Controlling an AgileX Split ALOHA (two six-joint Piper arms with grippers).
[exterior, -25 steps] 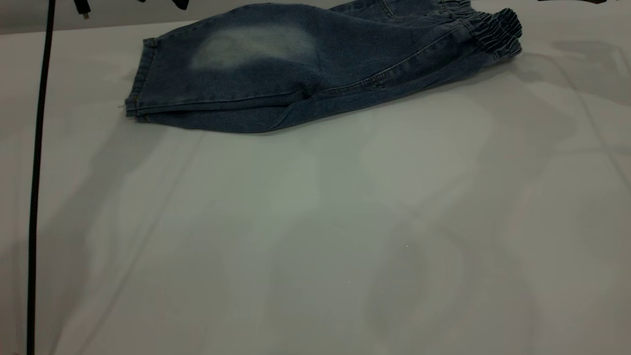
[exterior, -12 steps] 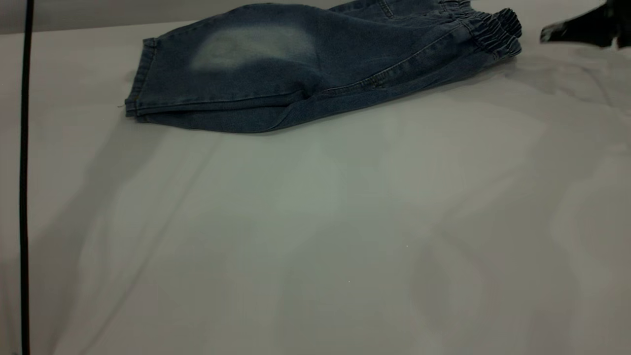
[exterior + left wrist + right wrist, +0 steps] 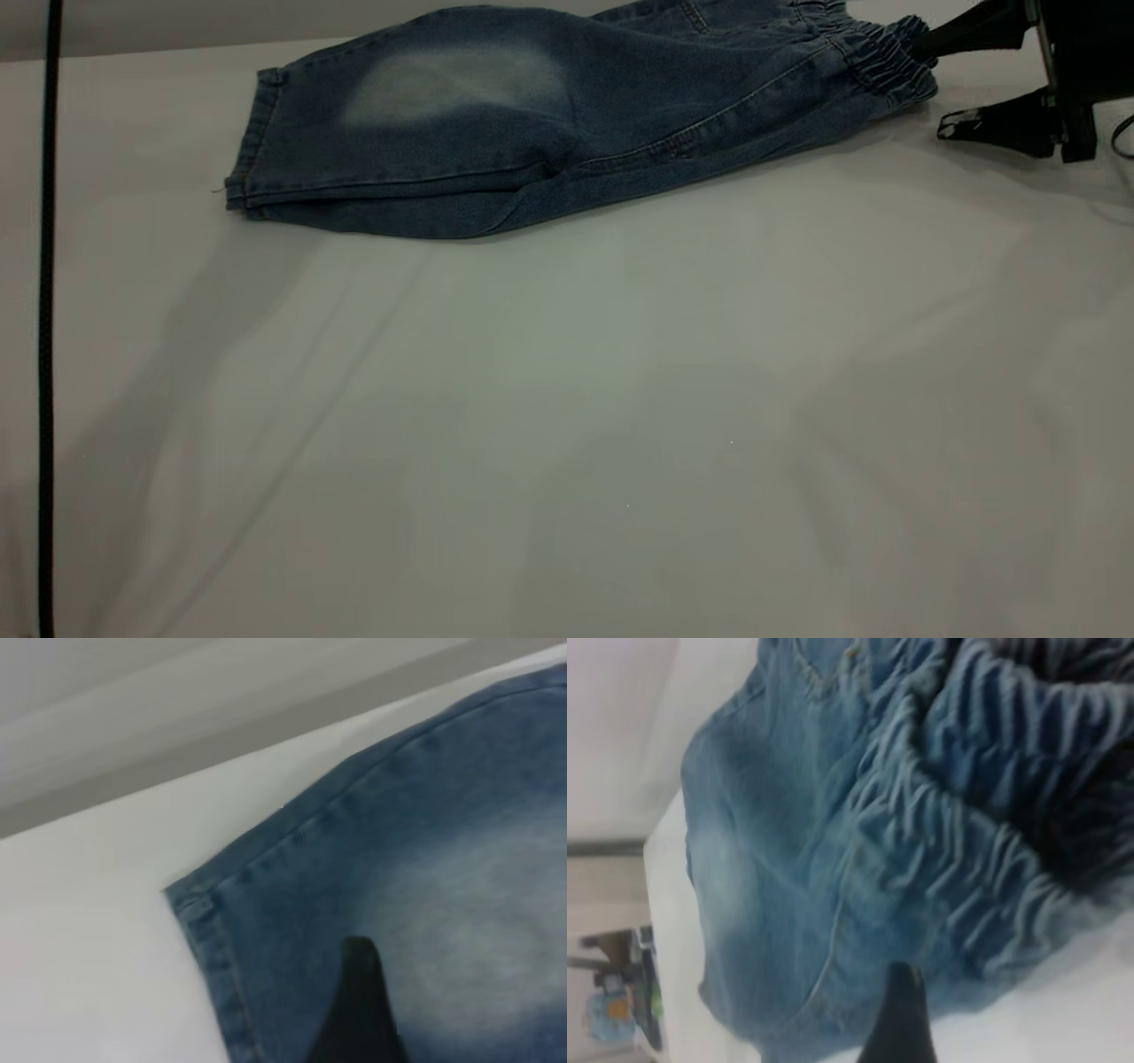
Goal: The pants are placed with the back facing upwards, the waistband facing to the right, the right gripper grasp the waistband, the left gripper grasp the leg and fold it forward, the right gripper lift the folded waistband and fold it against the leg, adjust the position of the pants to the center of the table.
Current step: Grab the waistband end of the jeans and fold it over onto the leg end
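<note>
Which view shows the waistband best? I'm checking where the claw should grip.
The right wrist view: the waistband fills it close up, its ruffled gathers clear, one claw finger before it. The exterior view shows the waistband small at the pants' right end, beside the open right gripper. The left wrist view shows only the leg.

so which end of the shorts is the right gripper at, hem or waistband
The waistband, the ruffled elastic end; the right gripper is open beside it. The hem lies far opposite.

table (image 3: 567,425): white; load: pants (image 3: 532,133) lying folded, far side
</note>
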